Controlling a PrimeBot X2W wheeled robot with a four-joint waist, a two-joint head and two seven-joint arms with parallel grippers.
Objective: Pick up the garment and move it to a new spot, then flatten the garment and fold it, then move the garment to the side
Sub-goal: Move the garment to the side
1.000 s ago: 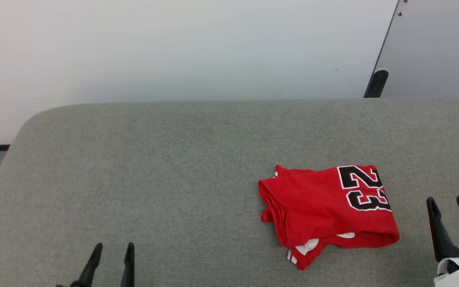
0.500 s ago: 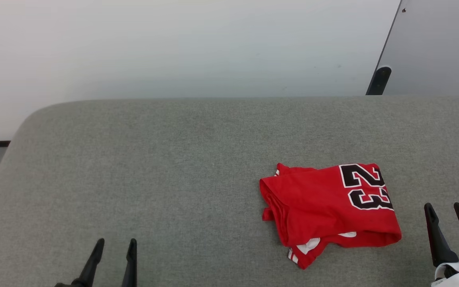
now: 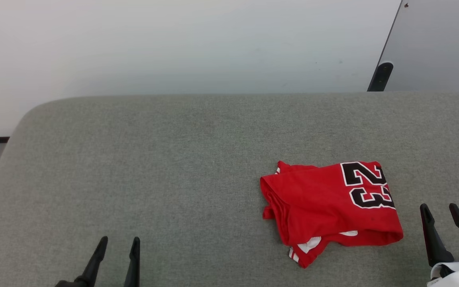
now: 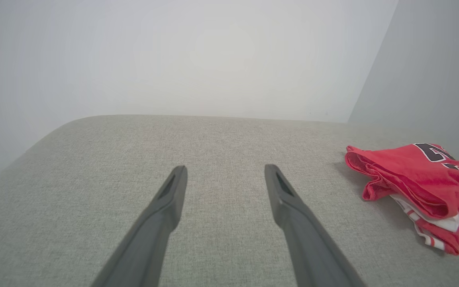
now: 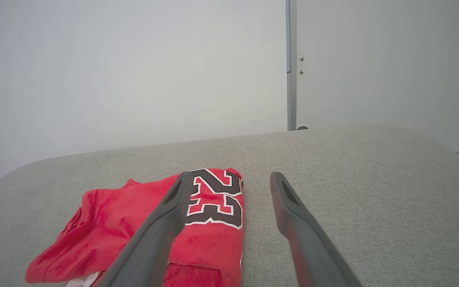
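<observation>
Grey padded surface (image 3: 173, 159) under everything. Left gripper (image 3: 120, 239) is well left of the garment (image 3: 329, 203) and nearer the camera than it, fingers spread wide, nothing between them, clear of the cloth. Left wrist view agrees: jaws wide over bare grey, garment off to the right. The garment lies on the surface, folded into a lumpy rectangle. It is red, with a black, white-outlined "23" at its right end, and white cloth and striped trim poke out at its near edge. Right gripper (image 3: 438, 206) is just right of the garment, not touching it, fingers wide apart, empty. White wall (image 3: 173, 48) beyond the garment, grey panel (image 3: 440, 44) beyond and right of it.
</observation>
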